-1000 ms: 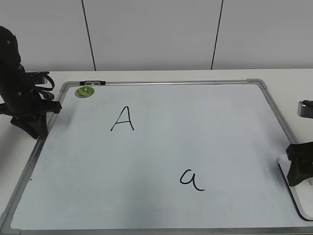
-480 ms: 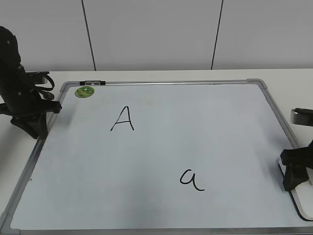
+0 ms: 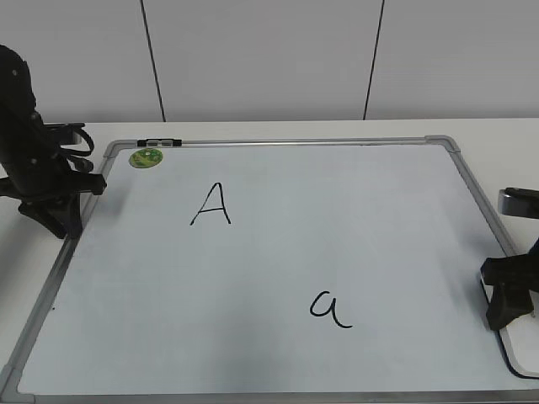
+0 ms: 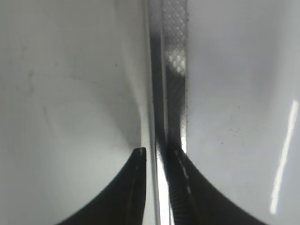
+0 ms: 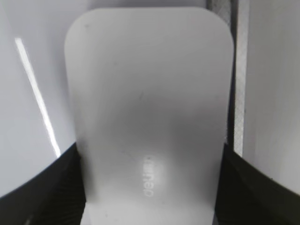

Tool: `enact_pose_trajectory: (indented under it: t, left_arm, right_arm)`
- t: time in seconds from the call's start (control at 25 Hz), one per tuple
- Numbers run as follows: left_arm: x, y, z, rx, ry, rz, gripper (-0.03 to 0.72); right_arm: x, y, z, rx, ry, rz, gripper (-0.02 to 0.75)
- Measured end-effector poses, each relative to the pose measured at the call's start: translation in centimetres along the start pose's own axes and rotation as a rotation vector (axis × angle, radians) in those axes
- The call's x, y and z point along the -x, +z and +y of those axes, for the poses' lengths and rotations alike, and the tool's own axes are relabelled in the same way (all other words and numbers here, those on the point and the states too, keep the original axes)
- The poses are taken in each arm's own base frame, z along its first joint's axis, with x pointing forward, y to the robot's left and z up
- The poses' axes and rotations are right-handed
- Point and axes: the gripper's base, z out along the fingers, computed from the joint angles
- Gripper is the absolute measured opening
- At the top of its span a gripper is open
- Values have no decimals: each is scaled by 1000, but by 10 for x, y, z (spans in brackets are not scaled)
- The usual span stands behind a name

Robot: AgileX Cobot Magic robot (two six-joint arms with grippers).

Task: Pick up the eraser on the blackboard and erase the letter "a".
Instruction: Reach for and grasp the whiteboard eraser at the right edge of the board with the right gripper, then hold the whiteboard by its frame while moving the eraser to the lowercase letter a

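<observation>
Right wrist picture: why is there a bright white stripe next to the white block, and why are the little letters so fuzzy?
In the right wrist view, the stripe is likely a ceiling light's glare on the shiny blackboard; the eraser sits so close that its lettering blurs. The left wrist view shows similar glare and a soft-focus frame. The exterior view is sharp, evenly lit.

We can read two handwritten marks on the big pale white-blue whiteboard with the grey metal frame [image 3: 472,198]: a tall black capital "A" [image 3: 211,204] and a small black lowercase "a" [image 3: 330,308]. The smooth white plastic eraser block [image 5: 149,112] has faint grey lettering [image 5: 148,176], looks like "deli". The round green magnet [image 3: 146,156] has print too small to read.
</observation>
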Motion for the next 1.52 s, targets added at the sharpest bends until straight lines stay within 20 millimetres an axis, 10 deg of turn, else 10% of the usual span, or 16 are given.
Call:
enact_pose_trajectory:
  t: [0.72, 1.52]
  left_arm:
    - [0, 0, -1, -5, -6, 4, 29]
    - [0, 0, -2, -10, -9, 7, 29]
  right_arm:
    - [25, -32, 11, 50, -8, 23, 508]
    - [16, -33, 134, 22, -444, 59, 507]
